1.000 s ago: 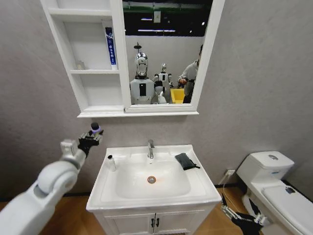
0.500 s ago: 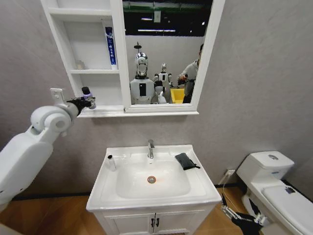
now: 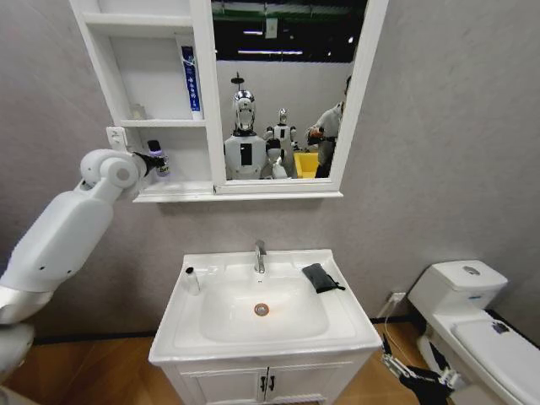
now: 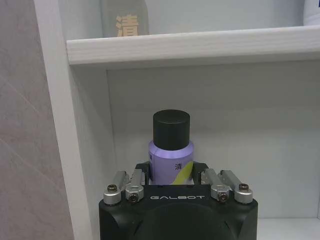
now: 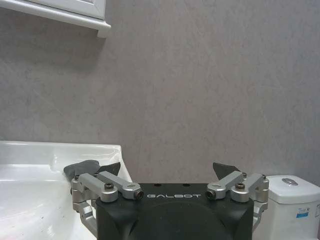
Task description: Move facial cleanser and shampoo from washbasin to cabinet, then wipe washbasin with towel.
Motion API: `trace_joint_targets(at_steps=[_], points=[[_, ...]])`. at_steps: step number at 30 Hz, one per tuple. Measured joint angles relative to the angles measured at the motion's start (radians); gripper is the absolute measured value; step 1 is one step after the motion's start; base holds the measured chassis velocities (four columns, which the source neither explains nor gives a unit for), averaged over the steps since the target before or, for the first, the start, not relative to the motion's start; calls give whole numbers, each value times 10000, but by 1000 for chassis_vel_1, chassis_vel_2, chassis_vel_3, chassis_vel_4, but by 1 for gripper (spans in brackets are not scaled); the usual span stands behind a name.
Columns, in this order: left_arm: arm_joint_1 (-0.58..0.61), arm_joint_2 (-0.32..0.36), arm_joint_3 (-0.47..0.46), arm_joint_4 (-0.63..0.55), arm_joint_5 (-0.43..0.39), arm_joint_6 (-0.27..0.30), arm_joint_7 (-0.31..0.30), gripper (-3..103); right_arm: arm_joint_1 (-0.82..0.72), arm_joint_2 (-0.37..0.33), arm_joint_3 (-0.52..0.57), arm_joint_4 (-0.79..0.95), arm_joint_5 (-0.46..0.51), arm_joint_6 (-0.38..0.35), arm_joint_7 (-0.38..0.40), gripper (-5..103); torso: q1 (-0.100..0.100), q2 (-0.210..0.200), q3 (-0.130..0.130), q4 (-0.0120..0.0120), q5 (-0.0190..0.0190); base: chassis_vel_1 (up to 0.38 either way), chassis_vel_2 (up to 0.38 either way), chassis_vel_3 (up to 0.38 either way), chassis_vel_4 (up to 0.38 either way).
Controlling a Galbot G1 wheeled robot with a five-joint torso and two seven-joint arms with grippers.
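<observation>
The left gripper [image 3: 155, 162] pinches a purple bottle [image 4: 170, 161] (black cap, upright) inside the cabinet [image 3: 165, 123]'s lowest compartment. On the washbasin [image 3: 264, 310], a small white bottle [image 3: 191, 281] stands left of the tap; the dark towel [image 3: 319, 277] lies right. The right gripper [image 5: 169, 172] hangs low beside the toilet [image 3: 477, 325], fingers spread.

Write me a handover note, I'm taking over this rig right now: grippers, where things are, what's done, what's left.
Left gripper: shut on the purple bottle, upright, inside the bottom compartment of the cabinet; not released.
Right gripper: open, empty, low beside the washbasin, near the toilet.
Small white bottle stands on the washbasin's left rim. Towel lies on the right rim.
Blue tube stands in the middle compartment.
Left to do: let go of the purple bottle, move the white bottle to the cabinet, wipe the washbasin.
</observation>
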Motion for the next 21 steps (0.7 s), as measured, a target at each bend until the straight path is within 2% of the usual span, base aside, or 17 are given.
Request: trace_joint_targets(at_steps=[10,15,17,18,20,21], points=[[643,255,-17,-282,380,-27,328,43,0,0,0,0,0,0,0,100,-2,0,-1,0,-1,0,0,0,0],[768,274,-19,-279,920,-40,653,40,0,0,0,0,0,0,0,100,-2,1,-1,0,1,0,0,0,0],[915,223,-82,-271,1085,-53,795,48,0,0,0,0,0,0,0,100,-2,1,-1,0,0,0,0,0,0],[915,223,-82,-271,1085,-53,795,48,0,0,0,0,0,0,0,100,-2,1,-1,0,0,0,0,0,0],[1060,225,-182,-345,1110,-53,866,59,0,0,0,0,0,0,1,100,-1,0,-1,-1,0,0,0,0,0],[1060,225,-182,-345,1110,-53,866,59,0,0,0,0,0,0,1,100,-1,0,-1,-1,0,0,0,0,0]])
